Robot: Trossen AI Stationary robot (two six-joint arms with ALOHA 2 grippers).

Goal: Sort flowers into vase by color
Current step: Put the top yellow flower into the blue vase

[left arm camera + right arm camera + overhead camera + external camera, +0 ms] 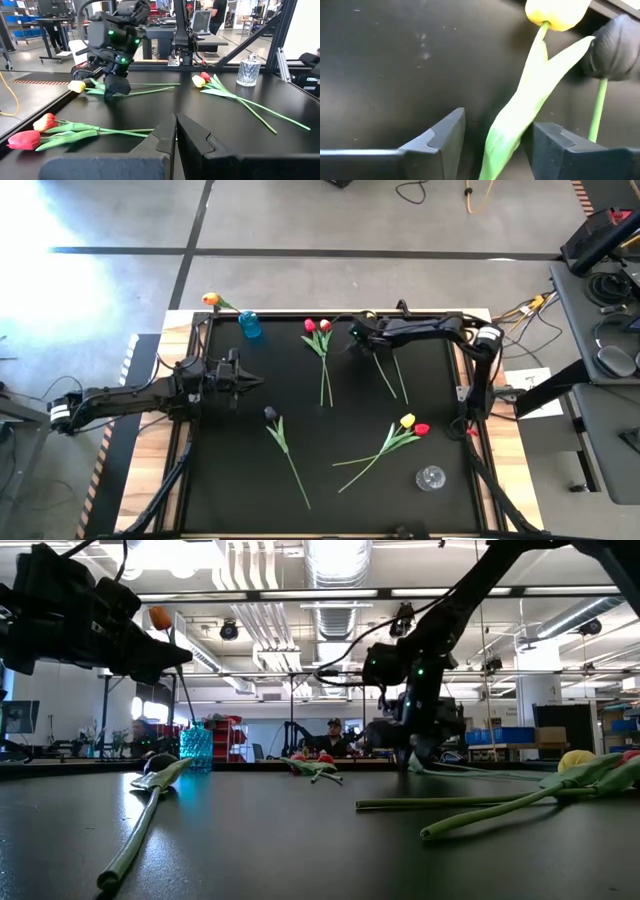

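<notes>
My right gripper (357, 332) is low over the far side of the black mat, open. In the right wrist view its fingers (447, 135) stand on either side of a yellow tulip's pale green leaf and stem (512, 120), just below the yellow head (555, 11). A dark purple tulip (615, 47) lies right beside it. My left gripper (252, 380) hovers shut above the mat's left side and holds nothing. An orange tulip (210, 300) stands in the blue vase (250, 326). Two red tulips (318, 327), a dark one (270, 413) and a yellow-and-red pair (412, 423) lie flat on the mat.
A clear glass vase (430, 477) stands near the mat's near right corner. The loose stems lie spread across the middle of the mat (230, 470). The right arm's base post (478, 375) rises at the right edge. People and workbenches show in the room behind the table.
</notes>
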